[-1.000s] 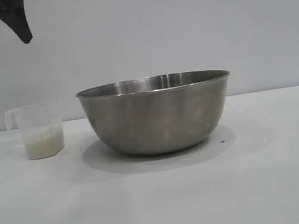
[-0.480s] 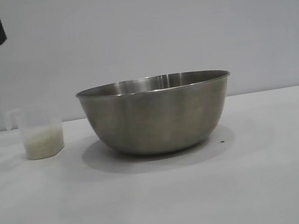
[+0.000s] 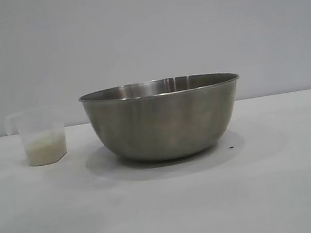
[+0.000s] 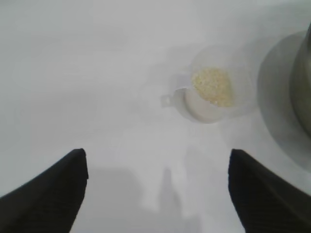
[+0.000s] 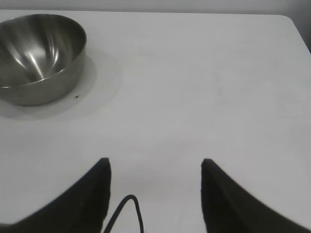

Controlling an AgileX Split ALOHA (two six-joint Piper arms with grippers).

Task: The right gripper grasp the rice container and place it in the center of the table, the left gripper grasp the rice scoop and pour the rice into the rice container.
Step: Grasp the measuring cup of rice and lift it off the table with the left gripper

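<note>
Withdrawn, left gripper (image 4: 158, 194) gapes empty above one rice scoop (image 4: 214, 92), one rice container (image 3: 163, 118).

**Bowl mid-table, cup off to its left**

The rice container (image 3: 163, 118) stands on the table (image 3: 169, 208) near its middle, upright. The rice scoop (image 3: 42, 136) stands upright on the table toward the left edge, near the container but apart from it, its handle turned away from the container. The rice (image 3: 46, 150) lies in the scoop's bottom.
</note>
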